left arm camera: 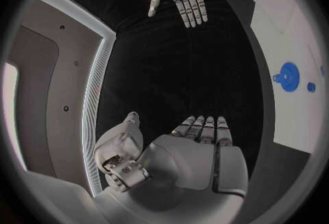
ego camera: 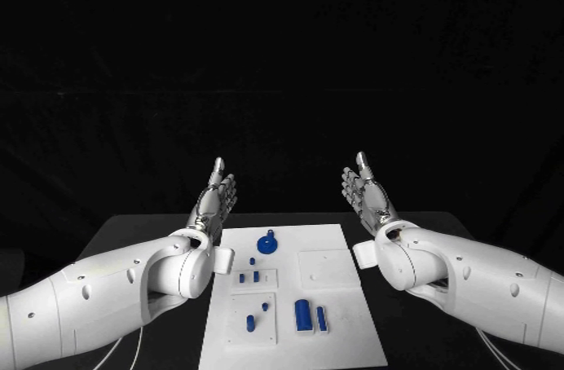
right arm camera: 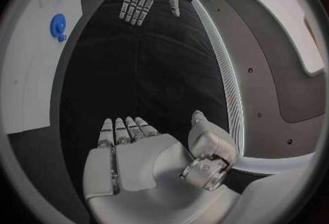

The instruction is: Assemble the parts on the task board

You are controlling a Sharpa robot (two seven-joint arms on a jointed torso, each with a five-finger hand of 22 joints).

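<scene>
Both your left hand (ego camera: 213, 199) and right hand (ego camera: 367, 195) hover with fingers straight, spread and empty, flanking the task board's (ego camera: 329, 337) far edge. The blue parts (ego camera: 266, 244) lie loose on it, toward 6 o'clock from your hands. Lower one hand slowly over a single piece and pinch it squarely.

No legible text or markings
</scene>
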